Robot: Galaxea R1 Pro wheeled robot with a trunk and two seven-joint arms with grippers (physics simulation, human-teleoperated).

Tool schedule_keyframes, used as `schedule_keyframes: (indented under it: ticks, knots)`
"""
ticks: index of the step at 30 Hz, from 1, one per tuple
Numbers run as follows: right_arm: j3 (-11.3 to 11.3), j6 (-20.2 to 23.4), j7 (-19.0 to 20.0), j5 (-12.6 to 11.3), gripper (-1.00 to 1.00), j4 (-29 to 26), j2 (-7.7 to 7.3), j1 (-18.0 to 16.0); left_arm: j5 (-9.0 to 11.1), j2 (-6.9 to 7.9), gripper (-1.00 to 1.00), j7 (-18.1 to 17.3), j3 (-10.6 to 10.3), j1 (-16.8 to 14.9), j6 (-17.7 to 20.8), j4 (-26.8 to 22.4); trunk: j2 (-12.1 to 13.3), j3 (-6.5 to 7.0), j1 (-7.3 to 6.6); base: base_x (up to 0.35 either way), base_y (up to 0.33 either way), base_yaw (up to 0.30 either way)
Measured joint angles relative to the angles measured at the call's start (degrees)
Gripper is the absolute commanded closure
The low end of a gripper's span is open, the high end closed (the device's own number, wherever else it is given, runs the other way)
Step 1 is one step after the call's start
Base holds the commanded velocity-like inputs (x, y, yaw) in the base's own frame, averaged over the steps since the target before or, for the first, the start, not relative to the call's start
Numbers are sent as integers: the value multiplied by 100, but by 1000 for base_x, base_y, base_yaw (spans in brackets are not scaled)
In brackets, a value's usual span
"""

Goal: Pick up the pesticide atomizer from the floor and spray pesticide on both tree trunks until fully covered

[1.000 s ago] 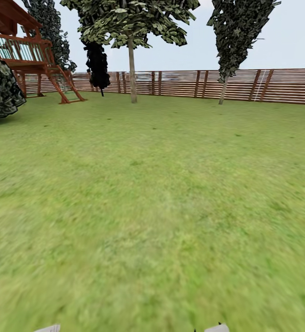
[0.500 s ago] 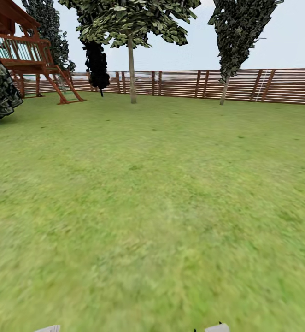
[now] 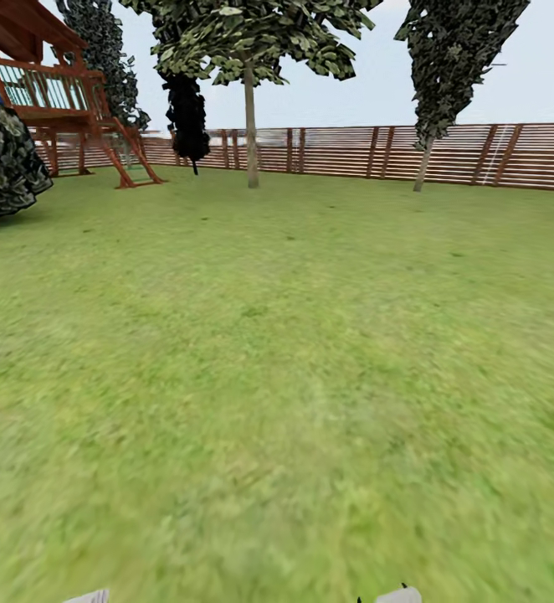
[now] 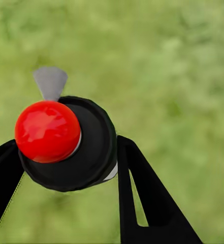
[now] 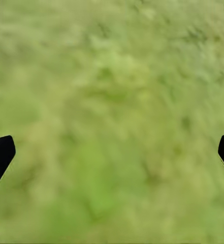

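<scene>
Open lawn [image 3: 277,377] runs unobstructed to the slatted fence [image 3: 444,155] where a pale-trunked tree [image 3: 250,126] stands, the view having swung slightly since earlier, while the left gripper [image 4: 66,152] clamps the pesticide atomizer [image 4: 66,145] and the right gripper [image 5: 112,152] hangs spread wide.

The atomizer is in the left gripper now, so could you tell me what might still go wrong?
1. The atomizer is round and held between two thin fingers; it could slip or turn while driving.
2. The pale-trunked tree stands far across the lawn; spraying from here would likely miss the trunk.
3. The dark tree near the fence could be mistaken for a target.
</scene>
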Motion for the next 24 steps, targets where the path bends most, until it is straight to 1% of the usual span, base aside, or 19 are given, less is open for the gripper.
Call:
schedule_keyframes:
  ticks: [16,24]
  knots:
    - [-8,0,0,-9,-100,0,0,0,-13,-9,100,0,-3,0,-2,0,0,-54,0,339,0,252]
    - [1,0,9,9,-100,3,-42,0,-12,-9,100,0,-1,0,1,0,0,-61,0,339,0,33]
